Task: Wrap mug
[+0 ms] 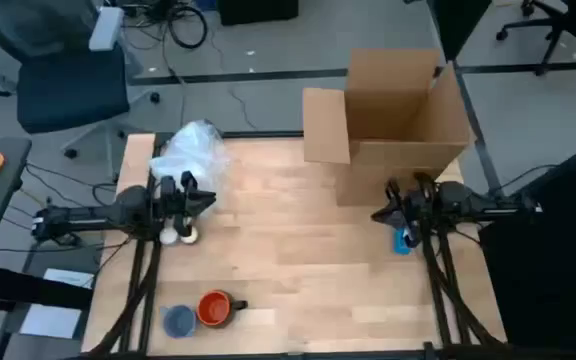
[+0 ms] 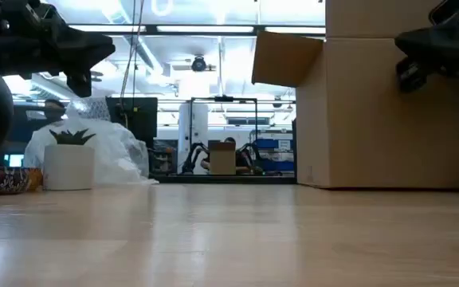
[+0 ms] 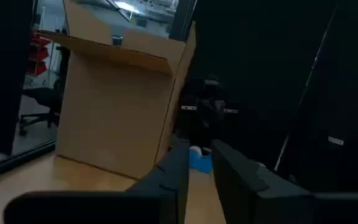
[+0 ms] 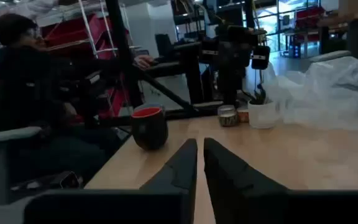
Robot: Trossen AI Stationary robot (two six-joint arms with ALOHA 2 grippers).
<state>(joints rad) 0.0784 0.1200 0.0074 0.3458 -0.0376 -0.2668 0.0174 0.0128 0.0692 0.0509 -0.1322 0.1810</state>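
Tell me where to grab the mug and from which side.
Probably the rim, from above: the mug stands upright with its mouth open upward, and its handle sticks out toward the table's middle. The left gripper, nearly shut, is the closer one; open it first.

No text, label or number is readable on the cardboard box (image 1: 400, 110) or anywhere else.

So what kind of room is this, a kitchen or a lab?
Probably a robotics lab or workshop, not a kitchen. Two robot arms work at a wooden table, office chairs and cables sit on the floor, and another robot rig stands in the background.
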